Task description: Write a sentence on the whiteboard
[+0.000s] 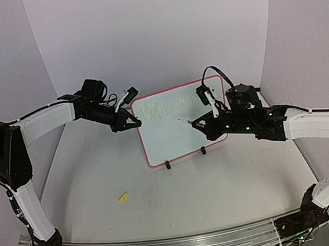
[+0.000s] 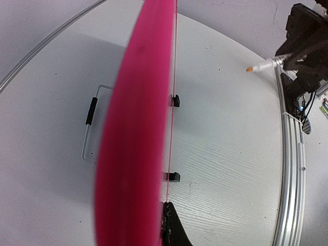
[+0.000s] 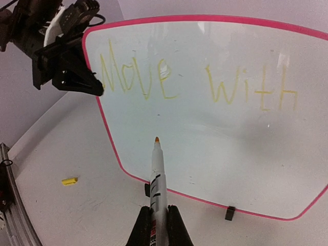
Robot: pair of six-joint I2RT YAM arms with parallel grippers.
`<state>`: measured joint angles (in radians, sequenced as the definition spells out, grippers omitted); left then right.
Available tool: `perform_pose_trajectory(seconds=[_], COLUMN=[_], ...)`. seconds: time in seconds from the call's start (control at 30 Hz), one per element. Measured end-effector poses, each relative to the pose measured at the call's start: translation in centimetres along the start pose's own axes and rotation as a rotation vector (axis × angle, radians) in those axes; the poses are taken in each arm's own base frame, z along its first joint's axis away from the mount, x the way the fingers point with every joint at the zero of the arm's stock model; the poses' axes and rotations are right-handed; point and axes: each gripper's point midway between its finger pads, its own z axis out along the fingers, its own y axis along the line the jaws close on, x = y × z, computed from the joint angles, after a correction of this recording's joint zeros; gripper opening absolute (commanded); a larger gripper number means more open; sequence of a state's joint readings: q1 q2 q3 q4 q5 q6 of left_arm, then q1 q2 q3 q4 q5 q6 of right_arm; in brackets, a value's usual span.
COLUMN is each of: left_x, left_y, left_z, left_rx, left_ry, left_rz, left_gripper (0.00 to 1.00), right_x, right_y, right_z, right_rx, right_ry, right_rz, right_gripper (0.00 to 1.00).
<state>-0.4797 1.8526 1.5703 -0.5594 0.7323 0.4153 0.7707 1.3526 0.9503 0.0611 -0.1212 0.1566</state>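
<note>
– How far along?
– The sentence point(image 3: 195, 84) reads only "Move with"; the whiteboard point(image 1: 173, 137) stands on the surface point(image 1: 225, 182), left claw point(image 1: 131, 122) pinching its edge; right claw point(image 3: 159, 220) pinches the marker point(image 3: 156, 179), tip off the board; rest unwritten.

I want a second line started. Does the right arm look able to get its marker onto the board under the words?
Probably yes: the right gripper points the marker at bare board below the words, nothing between. The left gripper holds the board's left edge, clear of that path.
</note>
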Motion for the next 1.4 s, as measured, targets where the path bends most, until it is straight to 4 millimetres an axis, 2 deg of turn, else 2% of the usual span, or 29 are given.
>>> perform_pose_trajectory(seconds=[0.2,0.37,0.5,0.93,1.4], left_x=[0.0,0.0,0.0,0.0,0.0], left_y=[-0.1,-0.1,-0.1,-0.2,-0.2], left_z=[0.1,0.1,0.1,0.1,0.2], left_rx=[0.000,0.000,0.000,0.000,-0.002], left_ry=[0.002,0.002,0.002,0.002,0.004], left_rz=[0.003,0.007,0.007,0.008,0.009], left_gripper=[0.00,0.00,0.00,0.00,0.00], right_x=[0.8,1.0,1.5,2.6,2.0], right_y=[4.1,5.5,6.2,6.6,5.9], right_z=[4.2,7.1,8.5,10.7,12.1], right_rx=[-0.130,-0.196,-0.234,-0.265,-0.213], right_ry=[0.058,0.080,0.102,0.140,0.122], right_rz=[-0.037,-0.049,-0.052,-0.052,-0.054], right_gripper=[0.00,0.00,0.00,0.00,0.00])
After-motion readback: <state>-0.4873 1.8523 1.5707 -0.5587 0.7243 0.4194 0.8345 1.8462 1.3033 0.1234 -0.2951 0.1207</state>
